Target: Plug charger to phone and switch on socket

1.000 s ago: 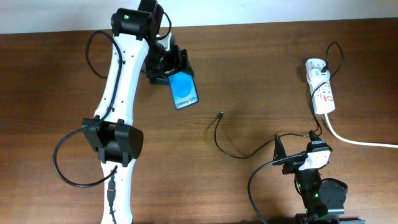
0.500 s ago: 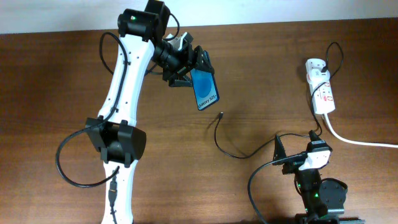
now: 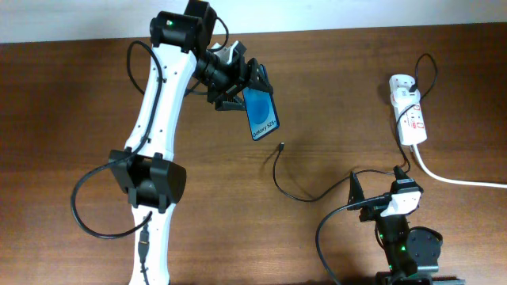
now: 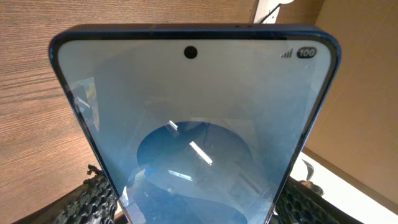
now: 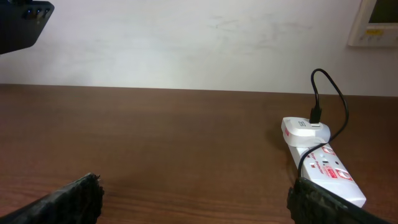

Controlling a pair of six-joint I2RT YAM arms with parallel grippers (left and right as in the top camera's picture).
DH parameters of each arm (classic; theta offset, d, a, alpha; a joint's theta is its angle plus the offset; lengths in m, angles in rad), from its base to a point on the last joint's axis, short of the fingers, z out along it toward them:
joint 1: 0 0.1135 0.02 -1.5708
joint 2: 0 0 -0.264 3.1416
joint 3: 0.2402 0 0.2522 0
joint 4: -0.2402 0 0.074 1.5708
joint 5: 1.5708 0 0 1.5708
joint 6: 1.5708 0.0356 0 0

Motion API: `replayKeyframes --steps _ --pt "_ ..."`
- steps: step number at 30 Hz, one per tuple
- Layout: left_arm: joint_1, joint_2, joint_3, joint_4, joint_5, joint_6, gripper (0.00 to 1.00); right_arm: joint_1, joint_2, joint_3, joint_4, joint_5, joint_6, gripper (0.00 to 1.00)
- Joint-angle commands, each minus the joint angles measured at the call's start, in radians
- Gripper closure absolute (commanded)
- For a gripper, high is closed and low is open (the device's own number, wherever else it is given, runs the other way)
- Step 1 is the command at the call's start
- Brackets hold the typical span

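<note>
**Phone clamped in the left gripper, charger tip lying apart**

The phone (image 3: 261, 113) is held by the left gripper (image 3: 238, 91), which is closed against its two long edges, screen tilted upward. In the left wrist view the free end is cut off by the frame, and no port can be made out. The charger (image 3: 289, 188) is laid just beyond the phone's free end, its tip not touching. Part of the cable is hidden behind the right gripper (image 3: 394, 202), which is spread wide with nothing held. The socket (image 3: 410, 115) is seen ahead and right of that gripper; its switch position is too small to be read. A brown wood-grain counter (image 3: 341, 71) is backed by a pale wall (image 5: 186, 43), where a panel (image 5: 378, 23) is cut off.
</note>
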Motion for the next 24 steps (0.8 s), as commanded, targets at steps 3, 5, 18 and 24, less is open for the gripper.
replayKeyframes --steps 3,5,18,24 --pt "0.004 -0.038 0.023 -0.002 0.045 0.013 0.64 -0.003 -0.007 -0.009 0.000 0.006 -0.007 0.02" --pt "0.005 -0.038 0.023 -0.002 0.040 0.013 0.64 -0.003 -0.007 -0.009 0.000 0.006 -0.007 0.02" --pt "0.011 -0.037 0.023 0.011 -0.388 0.012 0.64 -0.003 -0.007 -0.009 0.004 -0.035 0.016 0.02" --pt "0.011 -0.037 0.023 0.021 -0.396 0.012 0.64 -0.003 -0.006 -0.009 0.065 -0.127 0.392 0.01"
